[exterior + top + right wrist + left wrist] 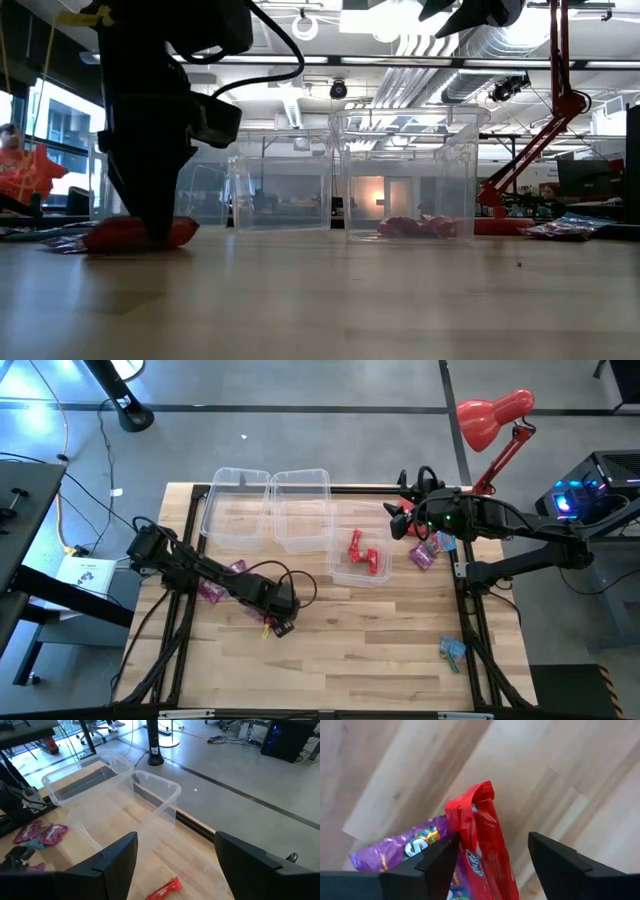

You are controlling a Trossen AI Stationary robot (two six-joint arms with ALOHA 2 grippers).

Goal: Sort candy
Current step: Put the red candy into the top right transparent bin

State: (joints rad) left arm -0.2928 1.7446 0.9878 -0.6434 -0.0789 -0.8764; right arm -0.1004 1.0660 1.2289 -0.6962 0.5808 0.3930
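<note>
Left gripper [281, 626] low on the desk [350, 660], well apart from the clear bin holding red candy [362, 555], toward the front edge. Fingers spread, straddling a red candy wrapper [482, 850] lying flat on the wood; a purple candy wrapper [405, 847] touching it on one side, partly under one finger [432, 865]. Nothing pinched yet.

Likely step: picking the red piece for the bin where two red ones already lie. Best done by closing only on the red wrapper, so worth shifting slightly away from the purple one first, or closing slowly and checking that purple stays behind. Crinkly film probably slides and folds, so a grip across the thicker middle rather than the twisted end. Lift straight up before travelling toward the bin, clearing its wall.

Right gripper [400, 520] raised just beside the red-candy bin, on its far side, fingers apart and empty, waiting. Two more clear bins, the middle bin [300, 510] and the far bin [235, 505], in a row beyond it. More purple candy [212, 588] farther from the bin than the left gripper; purple and blue pieces [432, 548] just beside the bin on its other side; one blue candy [453, 649] near the desk's front corner.
</note>
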